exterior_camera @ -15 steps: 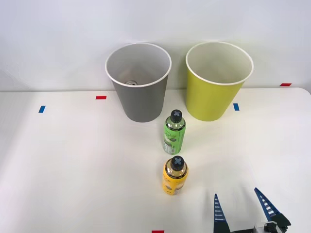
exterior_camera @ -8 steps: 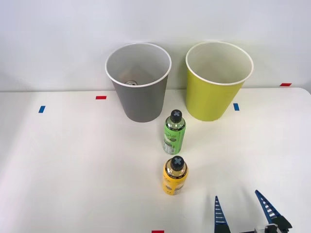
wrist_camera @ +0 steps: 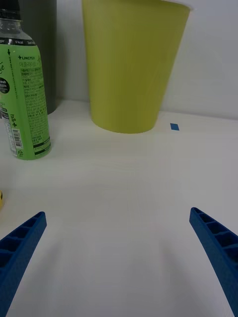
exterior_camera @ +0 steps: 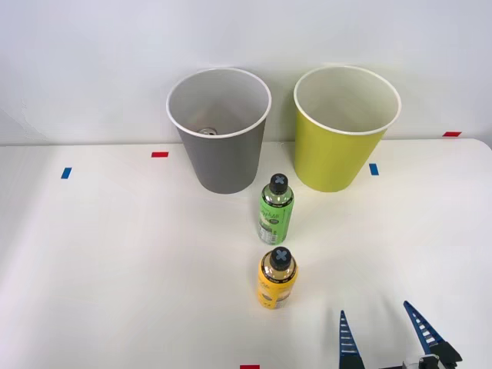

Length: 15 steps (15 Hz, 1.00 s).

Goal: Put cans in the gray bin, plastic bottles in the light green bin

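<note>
We see our right hand point(exterior_camera: 382, 332) low at the near right edge of the tabletop point(exterior_camera: 115, 254), its blue ribbed fingers point(wrist_camera: 20, 247) spread wide with nothing between them. The yellow-labelled bottle point(exterior_camera: 277, 278) stands upright just to the hand's left and slightly farther out. The green-labelled bottle point(exterior_camera: 276, 209) stands beyond it, nearer the bins. The light green bin point(exterior_camera: 344, 131) sits well ahead of the hand, the gray bin point(exterior_camera: 221, 132) beside it to the left. A can's silver end point(exterior_camera: 207, 131) shows inside the gray bin.
</note>
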Each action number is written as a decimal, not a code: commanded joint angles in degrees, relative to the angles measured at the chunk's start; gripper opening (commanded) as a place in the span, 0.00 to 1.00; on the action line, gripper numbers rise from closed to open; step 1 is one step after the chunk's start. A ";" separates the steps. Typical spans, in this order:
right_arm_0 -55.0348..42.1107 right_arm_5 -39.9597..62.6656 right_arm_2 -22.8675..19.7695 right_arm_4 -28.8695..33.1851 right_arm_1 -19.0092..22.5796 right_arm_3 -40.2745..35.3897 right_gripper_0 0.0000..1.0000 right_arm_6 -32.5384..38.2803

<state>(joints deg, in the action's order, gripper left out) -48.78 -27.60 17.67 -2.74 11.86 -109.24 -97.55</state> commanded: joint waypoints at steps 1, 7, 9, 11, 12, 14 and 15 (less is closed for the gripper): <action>0.00 0.00 0.00 0.02 0.00 -0.01 1.00 0.00; 0.00 0.00 0.00 0.02 0.00 -0.01 1.00 0.00; 0.00 0.00 0.00 0.02 0.00 -0.01 1.00 0.00; 0.00 0.00 0.00 0.02 0.00 -0.01 1.00 0.00; 0.00 0.00 0.00 0.02 0.00 -0.01 1.00 0.00; 0.00 0.00 0.00 0.02 0.00 -0.01 1.00 0.00; 0.00 0.00 0.00 0.02 0.00 -0.01 1.00 0.00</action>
<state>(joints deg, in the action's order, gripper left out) -48.78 -27.60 17.67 -2.73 11.86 -109.24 -97.56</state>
